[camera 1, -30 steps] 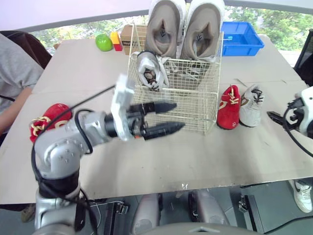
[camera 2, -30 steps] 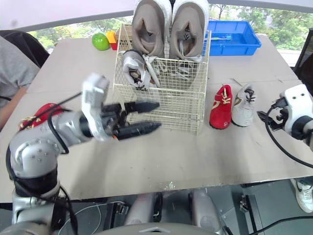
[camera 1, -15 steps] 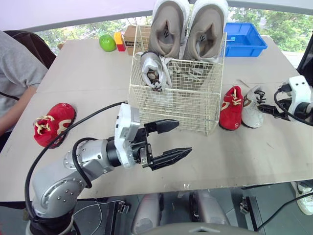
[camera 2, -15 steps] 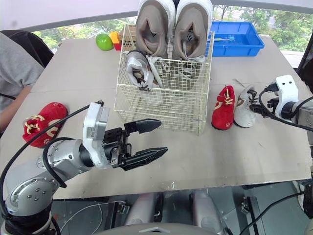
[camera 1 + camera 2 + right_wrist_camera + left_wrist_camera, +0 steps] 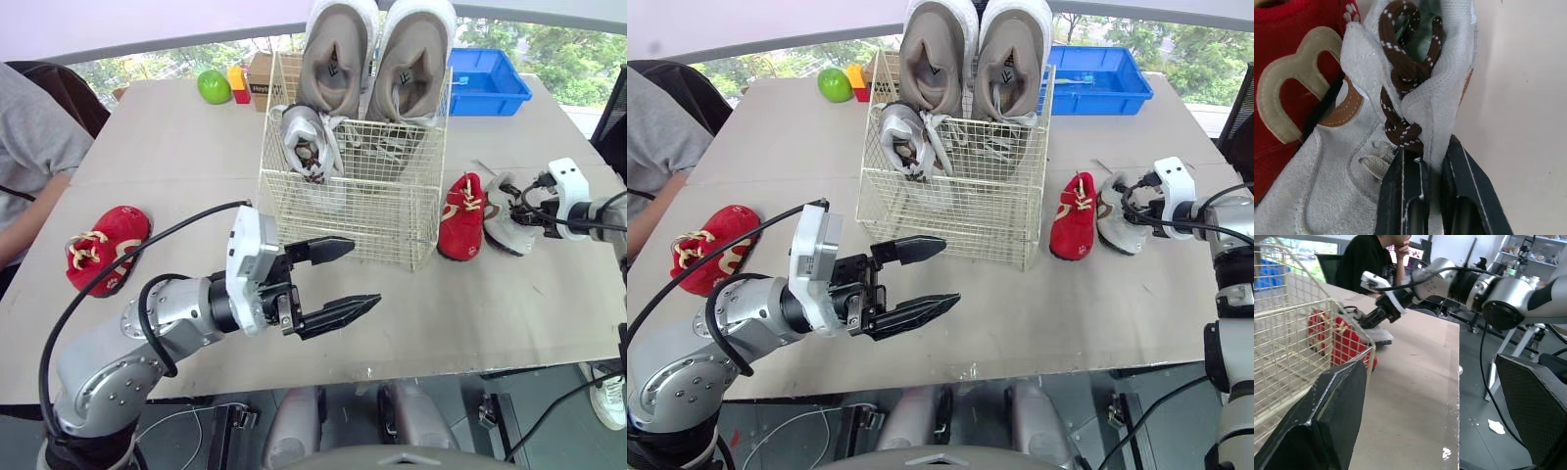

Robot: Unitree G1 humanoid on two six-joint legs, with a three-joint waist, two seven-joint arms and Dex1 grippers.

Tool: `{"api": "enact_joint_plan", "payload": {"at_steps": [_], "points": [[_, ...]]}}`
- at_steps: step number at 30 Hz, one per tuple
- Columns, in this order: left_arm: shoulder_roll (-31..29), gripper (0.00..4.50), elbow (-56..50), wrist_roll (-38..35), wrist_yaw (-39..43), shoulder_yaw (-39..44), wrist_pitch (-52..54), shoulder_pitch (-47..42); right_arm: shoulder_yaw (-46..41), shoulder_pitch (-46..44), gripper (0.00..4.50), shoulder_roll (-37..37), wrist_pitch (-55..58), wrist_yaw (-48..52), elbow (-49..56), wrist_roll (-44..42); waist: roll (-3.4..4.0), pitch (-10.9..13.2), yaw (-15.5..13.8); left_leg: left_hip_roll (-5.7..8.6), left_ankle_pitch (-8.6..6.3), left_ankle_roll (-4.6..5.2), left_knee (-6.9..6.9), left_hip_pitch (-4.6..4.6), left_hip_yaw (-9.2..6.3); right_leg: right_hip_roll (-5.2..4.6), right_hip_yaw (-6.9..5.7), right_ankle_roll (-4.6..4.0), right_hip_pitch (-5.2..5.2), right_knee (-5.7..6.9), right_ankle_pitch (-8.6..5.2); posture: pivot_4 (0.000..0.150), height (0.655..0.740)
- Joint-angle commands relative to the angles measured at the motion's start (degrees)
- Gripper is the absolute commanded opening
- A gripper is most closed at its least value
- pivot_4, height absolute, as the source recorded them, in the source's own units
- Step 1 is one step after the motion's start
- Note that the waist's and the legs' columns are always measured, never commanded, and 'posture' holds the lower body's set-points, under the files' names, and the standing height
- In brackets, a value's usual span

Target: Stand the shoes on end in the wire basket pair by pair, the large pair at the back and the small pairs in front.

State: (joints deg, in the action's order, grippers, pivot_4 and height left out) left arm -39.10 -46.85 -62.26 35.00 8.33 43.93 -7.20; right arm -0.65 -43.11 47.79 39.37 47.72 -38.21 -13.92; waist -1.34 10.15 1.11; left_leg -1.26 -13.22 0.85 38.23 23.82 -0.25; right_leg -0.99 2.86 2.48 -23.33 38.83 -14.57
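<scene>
The wire basket (image 5: 392,220) stands mid-table with two large tan shoes (image 5: 338,49) on end at its back and a small grey shoe (image 5: 306,142) on end at its front left. Right of the basket a small red shoe (image 5: 460,217) and a second small grey shoe (image 5: 505,211) lie side by side on the table. My right gripper (image 5: 1432,161) is shut on this grey shoe's upper beside the brown laces. Another red shoe (image 5: 103,245) lies at the table's left. My left gripper (image 5: 338,279) hovers open and empty in front of the basket.
At the back stand a green apple (image 5: 214,85), a yellow and red block (image 5: 235,81), a cardboard box (image 5: 260,78) and a blue bin (image 5: 488,73). A person in a grey sleeve (image 5: 29,147) sits at the left edge.
My right gripper moved in to the grey shoe on the table and shut on its upper. My left arm drew back and down from the basket front, staying open.
</scene>
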Motion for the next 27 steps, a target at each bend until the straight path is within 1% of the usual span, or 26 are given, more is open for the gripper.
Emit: {"api": "enact_joint_plan", "payload": {"at_steps": [1, 4, 5, 7, 9, 13, 16, 19, 20, 24, 27], "points": [[-0.26, 4.5, -1.37, -0.24, -0.1, -0.06, -1.81, -0.17, -9.02, 3.52, 0.02, 2.5, -2.26, -2.78, 8.05, -2.98, 0.11, 0.07, -0.18, 0.01, 0.0, 0.0, 0.0, -0.02, 0.01, 0.0, 0.08, 0.0, -0.01, 0.01, 0.0, 0.15, 0.74], [-0.27, 4.5, -0.46, 0.42, 0.21, -0.21, -2.47, -0.3, -16.35, 6.22, 0.02, 2.75, -1.02, -5.27, 16.71, -6.49, 0.29, 0.17, -0.47, 0.01, 0.0, 0.01, -0.01, 0.05, 0.01, -0.01, 0.02, 0.01, -0.06, 0.03, 0.0, 0.15, 0.74], [-0.4, 4.5, -0.04, 1.77, 1.17, -0.73, -3.11, 0.22, -19.81, 6.0, 0.02, 1.46, 1.87, -6.95, 24.29, -10.04, 0.37, 0.21, -0.41, 0.01, 0.0, 0.0, -0.03, 0.06, 0.01, 0.0, 0.09, 0.01, -0.1, 0.03, 0.0, 0.15, 0.74], [0.26, 4.5, 0.88, 2.97, 1.83, -1.52, -3.95, 0.72, -23.44, 4.03, 0.02, -1.94, 7.35, -10.31, 39.71, -17.65, 0.69, 0.37, 0.13, 0.01, 0.0, 0.0, -0.06, 0.05, -0.01, 0.01, 0.24, 0.02, -0.2, 0.06, 0.0, 0.15, 0.74], [2.47, 4.5, 1.96, 2.55, 0.46, -1.75, -4.9, 0.25, -24.17, 1.34, 0.02, -6.29, 9.75, -13.87, 48.72, -22.89, 0.75, 0.35, 1.25, 0.02, 0.0, 0.0, -0.16, -0.02, 0.04, 0.1, 0.35, 0.03, -0.24, 0.09, 0.01, 0.15, 0.74], [3.82, 4.5, 2.2, 2.61, -0.5, -0.96, -5.98, 0.86, -20.26, -3.97, 0.02, -14.64, 11.43, -22.26, 58.45, -25.39, 0.54, 0.25, 1.2, -0.17, -0.01, -0.01, -0.22, -0.03, -0.18, 0.43, 0.07, 0.0, -0.23, 0.09, 0.0, 0.15, 0.74], [3.98, 4.5, 1.47, 3.08, -0.8, 0.75, -7.66, 3.44, -12.53, -4.63, 0.02, -19.3, 6.92, -26.9, 64.33, -19.98, 0.54, 0.25, 0.8, -0.2, -0.01, -0.02, -0.26, 0.05, -0.18, 0.33, -0.12, -0.03, -0.23, 0.05, -0.01, 0.15, 0.74], [5.51, 4.5, 0.55, 2.24, -3.4, 2.61, -9.44, 5.38, -6.59, -3.01, 0.02, -25.5, 0.57, -33.8, 66.15, -12.62, 0.52, 0.24, 0.91, -0.12, -0.01, -0.02, -0.31, 0.07, -0.17, 0.08, 0.15, -0.01, -0.3, 0.04, -0.01, 0.15, 0.74], [5.4, 4.5, -0.03, 2.47, -3.11, 3.25, -9.96, 6.87, -4.23, -1.29, 0.02, -27.3, -3.75, -34.68, 66.02, -9.39, 0.51, 0.23, 0.93, -0.07, -0.01, -0.02, -0.31, 0.07, -0.14, 0.02, 0.18, 0.0, -0.3, 0.0, -0.01, 0.15, 0.74], [4.76, 4.5, -0.59, 2.88, -1.28, 7.17, -12.62, 12.59, 3.88, 5.92, 0.02, -28.93, -18.0, -37.97, 62.4, 4.53, 0.46, 0.19, 1.13, -0.04, -0.01, -0.02, -0.32, 0.03, -0.03, -0.03, 0.26, 0.01, -0.31, -0.02, -0.01, 0.15, 0.74], [4.62, 4.5, 0.55, 3.28, 0.44, 11.06, -15.1, 16.18, 7.23, 10.82, 0.02, -30.99, -25.24, -39.68, 60.63, 9.88, 0.45, 0.19, 1.14, -0.06, 0.0, -0.03, -0.35, -0.05, -0.08, 0.01, 0.21, -0.02, -0.29, 0.02, -0.02, 0.15, 0.74]]}}
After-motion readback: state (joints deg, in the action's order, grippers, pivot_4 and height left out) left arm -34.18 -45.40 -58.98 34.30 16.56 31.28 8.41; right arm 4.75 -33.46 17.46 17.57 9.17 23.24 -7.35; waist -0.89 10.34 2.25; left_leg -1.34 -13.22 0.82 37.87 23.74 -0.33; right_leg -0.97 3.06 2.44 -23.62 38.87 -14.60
